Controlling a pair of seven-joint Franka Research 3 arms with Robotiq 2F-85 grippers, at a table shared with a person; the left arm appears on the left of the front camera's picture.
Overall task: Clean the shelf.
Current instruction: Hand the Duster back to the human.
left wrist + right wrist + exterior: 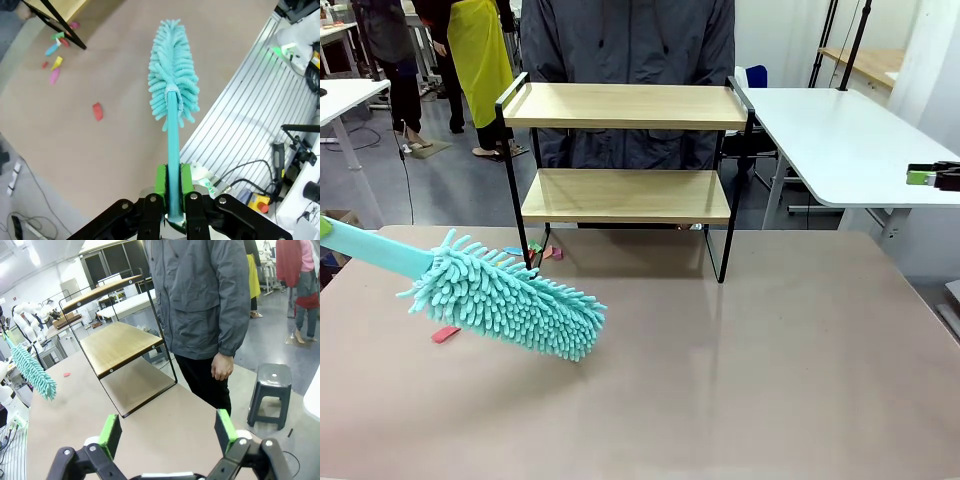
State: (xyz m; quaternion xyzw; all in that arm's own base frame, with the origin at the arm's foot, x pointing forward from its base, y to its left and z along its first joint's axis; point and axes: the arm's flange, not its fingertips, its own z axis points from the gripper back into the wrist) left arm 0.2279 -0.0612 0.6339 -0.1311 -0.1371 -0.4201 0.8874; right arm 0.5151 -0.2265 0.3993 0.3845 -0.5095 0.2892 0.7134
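The shelf (625,105), two light wooden boards in a thin black frame, stands at the far middle of the brown table; both boards look bare. The right wrist view shows the shelf (117,342) from its side. A teal fluffy duster (505,295) hovers low over the table's left part, front-left of the shelf. My left gripper (172,192) is shut on the duster's teal handle (172,145). My right gripper (167,432) is open, with nothing between its fingers, well off to the side of the shelf.
A person in a grey jacket (625,40) stands behind the shelf. Small coloured scraps (535,250) lie by the shelf's left leg, and one red scrap (445,334) under the duster. A white table (850,140) stands at the right; a grey stool (270,385) is beside the person.
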